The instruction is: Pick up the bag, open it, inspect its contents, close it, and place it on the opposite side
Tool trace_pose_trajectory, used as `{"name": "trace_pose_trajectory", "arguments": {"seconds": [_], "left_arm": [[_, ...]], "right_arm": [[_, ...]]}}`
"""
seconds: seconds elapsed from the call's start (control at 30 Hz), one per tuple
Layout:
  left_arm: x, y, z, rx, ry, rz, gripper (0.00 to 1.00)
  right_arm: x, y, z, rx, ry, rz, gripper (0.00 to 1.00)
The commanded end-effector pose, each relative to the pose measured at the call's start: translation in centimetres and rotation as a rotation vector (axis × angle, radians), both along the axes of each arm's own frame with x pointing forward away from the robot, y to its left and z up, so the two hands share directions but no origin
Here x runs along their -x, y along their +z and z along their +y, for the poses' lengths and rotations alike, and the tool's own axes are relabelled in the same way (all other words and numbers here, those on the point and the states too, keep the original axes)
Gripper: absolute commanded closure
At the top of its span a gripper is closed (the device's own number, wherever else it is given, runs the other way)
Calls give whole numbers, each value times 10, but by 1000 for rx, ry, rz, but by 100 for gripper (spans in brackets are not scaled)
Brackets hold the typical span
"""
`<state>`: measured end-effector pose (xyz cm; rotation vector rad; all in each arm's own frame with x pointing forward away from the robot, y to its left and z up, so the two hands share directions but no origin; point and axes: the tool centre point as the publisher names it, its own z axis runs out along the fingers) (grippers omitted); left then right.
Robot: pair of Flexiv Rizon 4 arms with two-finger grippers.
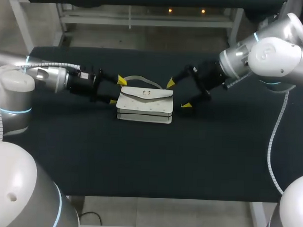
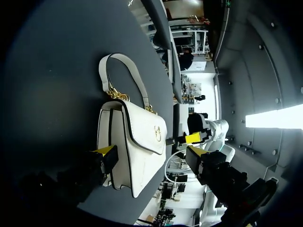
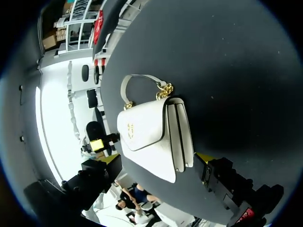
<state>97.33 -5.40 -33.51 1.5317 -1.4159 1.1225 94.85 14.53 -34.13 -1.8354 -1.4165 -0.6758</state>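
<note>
A white handbag with a gold clasp lies flap-up at the middle of the black table. Its handle rests flat on the far side. My left gripper is open at the bag's left end, and my right gripper is open at its right end. In the left wrist view the handbag lies with its end between the wide-spread fingers of the left gripper. One fingertip is close against the bag's base. In the right wrist view the handbag lies just ahead of the open right gripper. Neither gripper holds it.
The black table carries nothing but the bag. There is free surface in front of the bag and towards both side edges. A metal frame runs behind the table's far edge.
</note>
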Motion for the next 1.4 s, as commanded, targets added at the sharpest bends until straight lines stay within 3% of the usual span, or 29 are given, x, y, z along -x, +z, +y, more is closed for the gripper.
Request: {"name": "trace_pose_trajectory", "arguments": {"seconds": [0.03,0.37,0.47,0.53,0.7,0.83,0.87,1.0,1.07,1.1,1.2,1.23,1.27,1.3,1.4], "left_arm": [[-12,-9,0,25,-27,12,0],[-20,-12,-1,46,-44,28,0],[-23,-13,-1,51,-37,35,0],[-24,-14,-2,50,-35,40,0],[-24,-11,-1,48,-31,39,11],[-26,-11,-5,45,-33,39,13],[-27,-12,-6,32,-29,41,18],[-30,-19,-9,25,-31,59,24],[-30,-21,-9,28,-29,67,44],[-30,-22,-8,29,-28,68,58],[-30,-23,-9,29,-26,73,69],[-30,-23,-9,28,-26,75,91],[-29,-23,-9,27,-26,76,100],[-29,-24,-9,27,-27,78,100],[-27,-24,-10,22,-27,81,100]], "right_arm": [[-8,-14,6,-71,26,-8,0],[-16,-21,17,-186,48,0,0],[-18,-21,21,-202,48,4,14],[-19,-21,22,-212,48,6,17],[-20,-20,21,-223,41,2,36],[-22,-22,23,-232,38,0,40],[-22,-24,24,-236,39,5,40],[-22,-29,27,-236,41,11,36],[-22,-32,26,-234,39,18,42],[-23,-32,26,-234,37,19,50],[-23,-34,25,-225,35,17,64],[-23,-34,25,-224,35,16,69],[-23,-34,25,-224,35,15,90],[-23,-35,25,-224,34,13,100],[-23,-35,24,-226,30,5,100]]}}
